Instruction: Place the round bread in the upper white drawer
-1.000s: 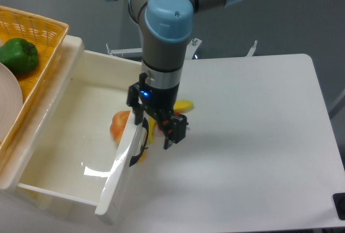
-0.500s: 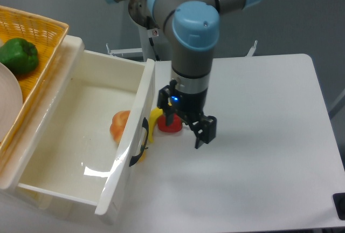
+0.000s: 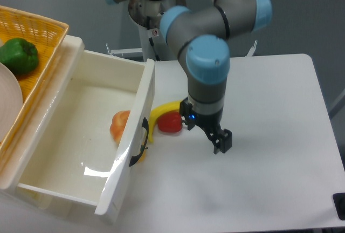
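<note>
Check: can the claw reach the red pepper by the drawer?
Probably yes: claw hangs just right of the red pepper, bare table between, top uncovered. The banana against its left side and the drawer front may crowd a finger.

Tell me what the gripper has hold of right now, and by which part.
Nothing is held. The gripper hangs over bare table to the right of the red pepper and banana, with no object between its fingers. The jaws are open.
</note>
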